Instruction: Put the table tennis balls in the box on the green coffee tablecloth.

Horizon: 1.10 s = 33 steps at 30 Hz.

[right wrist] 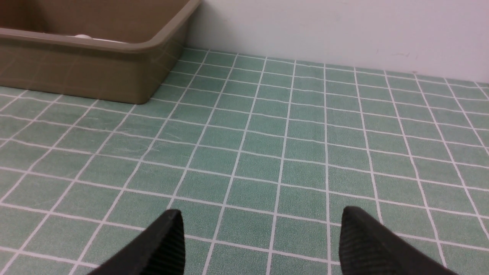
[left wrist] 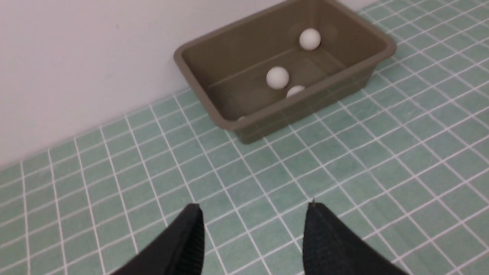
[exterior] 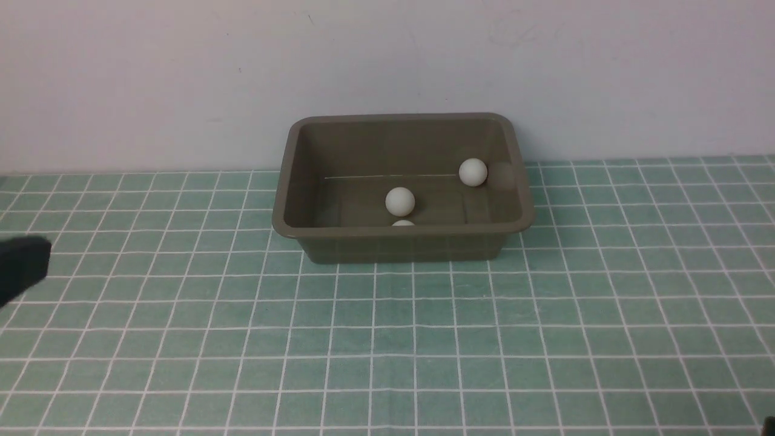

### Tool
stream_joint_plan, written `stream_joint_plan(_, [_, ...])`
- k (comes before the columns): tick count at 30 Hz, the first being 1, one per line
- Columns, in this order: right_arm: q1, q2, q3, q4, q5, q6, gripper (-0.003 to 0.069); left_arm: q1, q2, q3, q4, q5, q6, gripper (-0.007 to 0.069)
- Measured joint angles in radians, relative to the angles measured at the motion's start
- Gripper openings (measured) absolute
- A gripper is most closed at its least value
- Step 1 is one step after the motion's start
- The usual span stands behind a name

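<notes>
Front view shows no brand, label or readable writing on anything; the balls look plain white and the box (exterior: 402, 239) bears no print. The box stands on the green checked tablecloth (exterior: 387, 339) against the pale wall (exterior: 181, 72), and three balls can be seen inside it: one near the middle of the floor (exterior: 400, 201), one toward the far right corner (exterior: 473, 172), and one just peeking over the near rim (exterior: 403, 223). In the left wrist view a fourth white sliver (left wrist: 241, 118) shows at the near corner of the box, too hidden to tell for sure what it is. The left gripper (left wrist: 254, 208) has its two black fingers apart with nothing between them, only bare cloth; the box and its balls lie well ahead of it and off to its right side, nowhere near touching. The right gripper (right wrist: 261, 215) also has its fingers spread wide and empty over the cloth; the box lies ahead of it and to its left, well apart, with only a trace of one ball (right wrist: 82, 36) visible over the rim.
</notes>
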Motion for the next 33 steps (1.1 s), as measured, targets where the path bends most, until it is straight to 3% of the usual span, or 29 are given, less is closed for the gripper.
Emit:
stream_joint_plan(8, [0.000, 0.000, 0.000, 0.000, 0.000, 0.000, 0.0493, 0.014, -0.010, 0.177, 0.011, -0.178, 0.000, 0.0324])
stream_joint_plan(15, [0.000, 0.000, 0.000, 0.000, 0.000, 0.000, 0.0493, 0.014, -0.017, 0.430, -0.037, -0.482, -0.008, 0.0324])
stream_joint_plan(22, [0.000, 0.000, 0.000, 0.000, 0.000, 0.000, 0.0493, 0.052, -0.144, 0.565, -0.020, -0.520, 0.001, 0.0324])
stream_joint_plan(27, [0.000, 0.000, 0.000, 0.000, 0.000, 0.000, 0.0493, 0.153, -0.268, 0.675, 0.083, -0.525, -0.121, 0.0324])
stream_joint_plan(33, [0.000, 0.000, 0.000, 0.000, 0.000, 0.000, 0.0493, 0.163, -0.313, 0.726, 0.240, -0.524, -0.306, 0.0324])
